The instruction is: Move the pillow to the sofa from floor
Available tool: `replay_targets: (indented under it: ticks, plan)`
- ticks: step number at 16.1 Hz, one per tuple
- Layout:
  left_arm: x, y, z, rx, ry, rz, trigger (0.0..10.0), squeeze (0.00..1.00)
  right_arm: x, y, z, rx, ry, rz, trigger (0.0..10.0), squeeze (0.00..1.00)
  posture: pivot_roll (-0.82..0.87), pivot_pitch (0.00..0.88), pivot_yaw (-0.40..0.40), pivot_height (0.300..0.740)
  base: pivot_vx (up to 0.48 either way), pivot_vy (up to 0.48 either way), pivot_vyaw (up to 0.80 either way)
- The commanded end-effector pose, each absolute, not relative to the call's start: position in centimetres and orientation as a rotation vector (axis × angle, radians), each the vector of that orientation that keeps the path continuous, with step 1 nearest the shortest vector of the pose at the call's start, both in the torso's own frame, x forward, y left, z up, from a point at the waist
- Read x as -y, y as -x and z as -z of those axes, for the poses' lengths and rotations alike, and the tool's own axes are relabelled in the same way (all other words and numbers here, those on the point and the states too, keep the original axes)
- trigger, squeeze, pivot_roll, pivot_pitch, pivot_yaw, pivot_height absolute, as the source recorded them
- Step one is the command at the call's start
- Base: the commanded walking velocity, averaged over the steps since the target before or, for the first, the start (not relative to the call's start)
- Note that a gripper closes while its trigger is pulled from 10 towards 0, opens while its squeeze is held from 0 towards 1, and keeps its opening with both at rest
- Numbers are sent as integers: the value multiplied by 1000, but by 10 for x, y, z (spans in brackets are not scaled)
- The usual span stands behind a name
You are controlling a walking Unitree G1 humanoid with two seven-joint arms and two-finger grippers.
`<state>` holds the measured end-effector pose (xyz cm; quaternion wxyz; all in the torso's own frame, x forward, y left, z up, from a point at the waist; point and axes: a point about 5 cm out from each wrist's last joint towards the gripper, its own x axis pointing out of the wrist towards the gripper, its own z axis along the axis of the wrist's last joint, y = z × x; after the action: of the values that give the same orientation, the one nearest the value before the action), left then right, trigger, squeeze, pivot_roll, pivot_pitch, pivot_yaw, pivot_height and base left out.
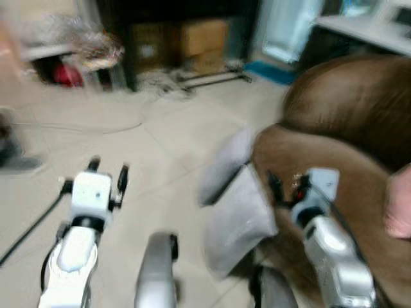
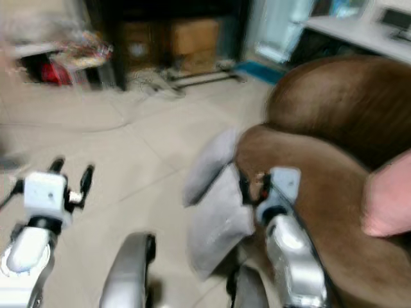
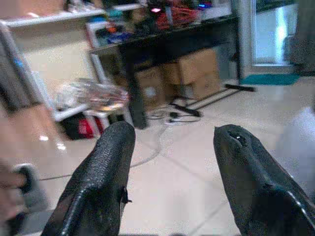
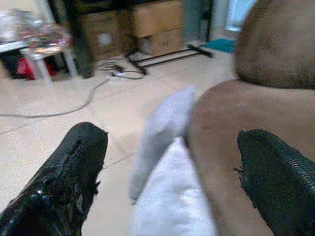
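Two grey pillows lean on the floor against the side of the brown sofa; the farther pillow stands upright, the nearer one lies lower. My right gripper hovers open above the sofa seat, just right of the pillows, holding nothing. In the right wrist view its fingers spread wide around the pillows and sofa seat. My left gripper is open over bare tile, well left of the pillows, with nothing between its fingers.
A dark desk with cardboard boxes under it stands at the back, cables trailing over the tile. A small white table with clutter is back left. A pink blurred shape shows at the right edge.
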<state>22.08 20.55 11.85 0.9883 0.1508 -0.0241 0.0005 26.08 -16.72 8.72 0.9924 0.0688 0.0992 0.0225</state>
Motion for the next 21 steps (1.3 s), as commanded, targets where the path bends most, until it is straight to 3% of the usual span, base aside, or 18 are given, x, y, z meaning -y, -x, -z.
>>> replay_targets:
  ticks: [1,5,10,14,21]
  plan:
    - [-204,-225,-121,49,-311,31,10000,0,164,-259,-85,-212,-141,-42,10000,0,117,0,11,571,0,0,0]
    - [-211,-230,-122,45,-323,40,10000,0,159,-253,-88,-218,-129,-48,10000,0,76,0,25,571,0,0,0]
    - [-221,-233,-125,60,-315,7,10000,0,165,-251,-107,-223,-64,-64,10000,0,-46,0,-17,571,0,0,0]
    - [-216,-234,-124,68,-291,4,10000,0,169,-255,-98,-244,-110,-43,10000,0,37,0,4,571,0,0,0]
    - [-212,-233,-121,66,-277,3,10000,0,146,-258,-80,-280,-119,-104,10000,0,69,0,-18,571,0,0,0]
